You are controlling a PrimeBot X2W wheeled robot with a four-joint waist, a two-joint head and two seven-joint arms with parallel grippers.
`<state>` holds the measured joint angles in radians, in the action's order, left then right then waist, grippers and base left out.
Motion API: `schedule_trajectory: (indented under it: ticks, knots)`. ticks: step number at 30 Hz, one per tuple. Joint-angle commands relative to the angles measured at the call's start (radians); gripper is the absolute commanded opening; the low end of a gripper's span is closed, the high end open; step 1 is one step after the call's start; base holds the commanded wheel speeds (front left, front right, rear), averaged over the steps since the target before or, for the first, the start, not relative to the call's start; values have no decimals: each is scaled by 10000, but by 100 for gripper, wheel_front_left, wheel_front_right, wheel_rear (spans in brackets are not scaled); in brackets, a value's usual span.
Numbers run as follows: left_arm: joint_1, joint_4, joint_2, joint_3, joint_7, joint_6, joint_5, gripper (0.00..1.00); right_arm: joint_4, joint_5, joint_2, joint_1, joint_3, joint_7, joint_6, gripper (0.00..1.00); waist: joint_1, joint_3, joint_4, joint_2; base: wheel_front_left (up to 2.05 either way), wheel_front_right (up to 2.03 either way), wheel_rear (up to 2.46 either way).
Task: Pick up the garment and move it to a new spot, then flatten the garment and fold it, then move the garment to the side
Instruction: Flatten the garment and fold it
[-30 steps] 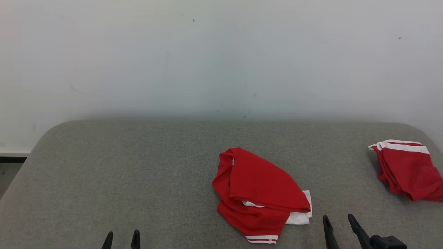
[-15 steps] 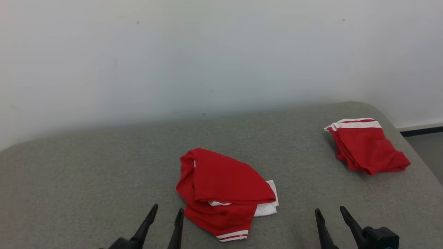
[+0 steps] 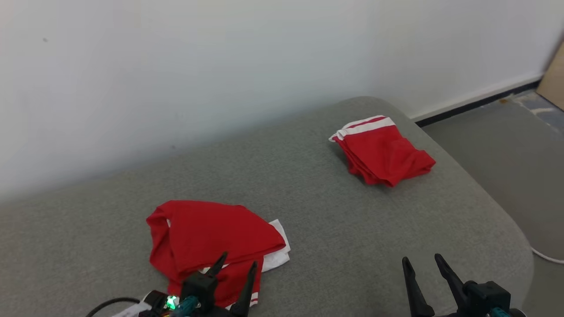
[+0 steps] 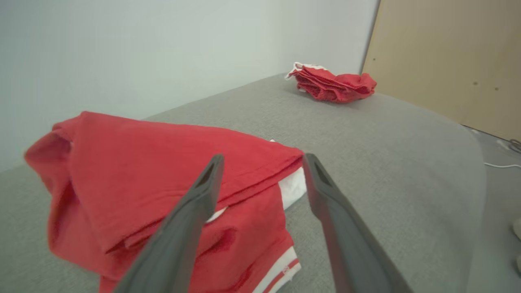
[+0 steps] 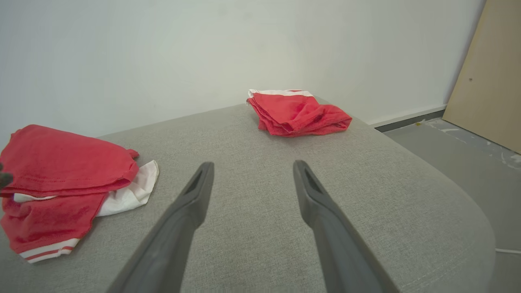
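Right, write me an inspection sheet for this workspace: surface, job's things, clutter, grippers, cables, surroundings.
surface: grey fabric surface, rounded corners, bare between the clothes.
job's things: crumpled red garment with white trim, lying near the left front, not flattened or folded.
clutter: second red garment, loosely folded, by the far right corner.
grippers: left gripper open, held above the crumpled red garment's near part; right gripper open over bare surface.
cables: black cable beside the left gripper's base; white cable on the grey floor.
surroundings: pale wall behind, tan board at the right edge.
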<state>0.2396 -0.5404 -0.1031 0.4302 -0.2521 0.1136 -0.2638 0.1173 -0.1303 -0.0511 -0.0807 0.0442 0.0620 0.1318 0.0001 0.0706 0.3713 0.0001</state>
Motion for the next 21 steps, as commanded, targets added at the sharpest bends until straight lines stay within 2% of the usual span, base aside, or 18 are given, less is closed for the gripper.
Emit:
schedule_trajectory:
  ticks: [1, 11, 13, 18, 21]
  knots:
    - [250, -298, 77, 19, 118, -79, 56, 100, -53, -51, 5, -1, 30, 14, -23, 100, -1, -434, 778, -1, 0, 0, 0]
    - [2131, -2971, 410, 502, 795, -671, 380, 100, -127, -174, 7, 154, 124, 90, -23, 100, -1, -1027, 1204, -1, 0, 0, 0]
    - [2390, -3375, 454, 624, 899, -679, 351, 100, -109, -208, 8, 163, 143, 114, -23, 100, -1, -1110, 1246, -1, 0, 0, 0]
    - [2903, -3989, 509, 900, 668, -826, 263, 100, -65, -251, 8, 171, 178, 194, -24, 100, -1, -1254, 1313, -1, 0, 0, 0]
    - [3132, -4309, 515, 956, 568, -1070, 136, 100, -47, -282, 10, 187, 214, 246, -24, 100, -1, -1318, 1339, -1, 0, 0, 0]
